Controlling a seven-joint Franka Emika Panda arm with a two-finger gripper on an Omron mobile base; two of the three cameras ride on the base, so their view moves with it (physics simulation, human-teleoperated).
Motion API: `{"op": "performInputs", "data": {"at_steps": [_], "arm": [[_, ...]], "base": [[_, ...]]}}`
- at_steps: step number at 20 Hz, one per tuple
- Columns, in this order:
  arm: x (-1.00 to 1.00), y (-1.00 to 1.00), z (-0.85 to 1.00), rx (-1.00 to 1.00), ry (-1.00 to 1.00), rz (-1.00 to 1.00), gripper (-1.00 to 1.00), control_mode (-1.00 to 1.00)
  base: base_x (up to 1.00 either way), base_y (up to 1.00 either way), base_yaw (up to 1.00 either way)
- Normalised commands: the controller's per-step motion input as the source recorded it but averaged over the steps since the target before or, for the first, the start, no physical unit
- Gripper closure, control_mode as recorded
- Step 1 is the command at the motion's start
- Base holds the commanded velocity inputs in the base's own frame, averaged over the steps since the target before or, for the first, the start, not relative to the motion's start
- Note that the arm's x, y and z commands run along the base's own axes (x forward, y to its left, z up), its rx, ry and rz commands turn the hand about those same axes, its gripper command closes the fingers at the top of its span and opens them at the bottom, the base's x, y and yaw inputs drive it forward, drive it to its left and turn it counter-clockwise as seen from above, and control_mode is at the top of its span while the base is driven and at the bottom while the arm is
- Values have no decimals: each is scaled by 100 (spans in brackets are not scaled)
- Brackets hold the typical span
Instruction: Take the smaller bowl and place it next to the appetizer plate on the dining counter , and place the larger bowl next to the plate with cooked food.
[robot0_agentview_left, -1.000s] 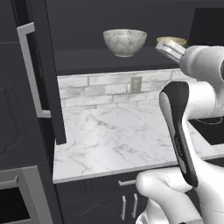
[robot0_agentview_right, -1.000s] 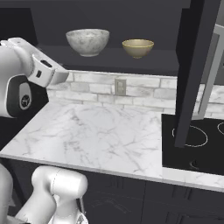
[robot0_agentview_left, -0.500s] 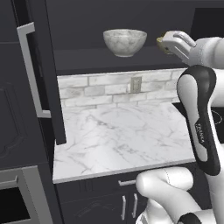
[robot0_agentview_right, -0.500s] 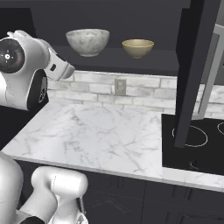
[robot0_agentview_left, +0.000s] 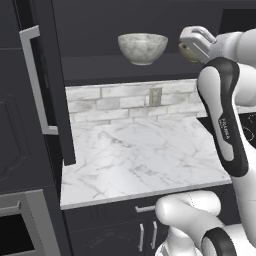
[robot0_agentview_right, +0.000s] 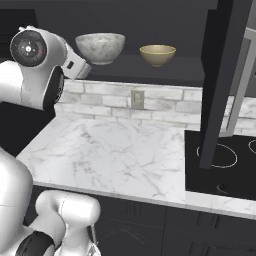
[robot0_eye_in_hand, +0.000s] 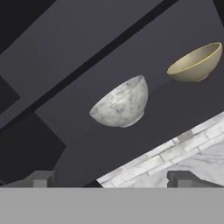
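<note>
Apparently the fetch is only starting: both bowls sit on the dark shelf (robot0_agentview_right: 150, 67) above the table (robot0_agentview_right: 125, 155). Larger bowl (robot0_agentview_right: 100, 47) stands left of the smaller bowl (robot0_agentview_right: 157, 54); both look empty. Tool (robot0_eye_in_hand: 111, 179), tips spread and holding nothing, must next close in on the smaller bowl.

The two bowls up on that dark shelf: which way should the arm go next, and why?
Probably swing toward the smaller bowl and move in. The gripper is open and empty, short of the shelf, and in the hand view it faces the larger bowl, while the golden one sits off to one side. Both bowls stand upright and apart, so there is room to close on one rim.
</note>
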Motion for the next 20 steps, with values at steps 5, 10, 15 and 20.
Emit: {"op": "performInputs", "data": {"at_steps": [5,10,15,20], "arm": [[38,4,0,0,13,-1,-100,-100],[35,3,0,-2,9,-2,-100,-100],[41,0,-9,-4,1,-2,-100,-100],[46,0,-29,-6,0,-2,-100,-100]], "base": [[0,0,0],[0,0,0],[0,0,0],[0,0,0]]}}
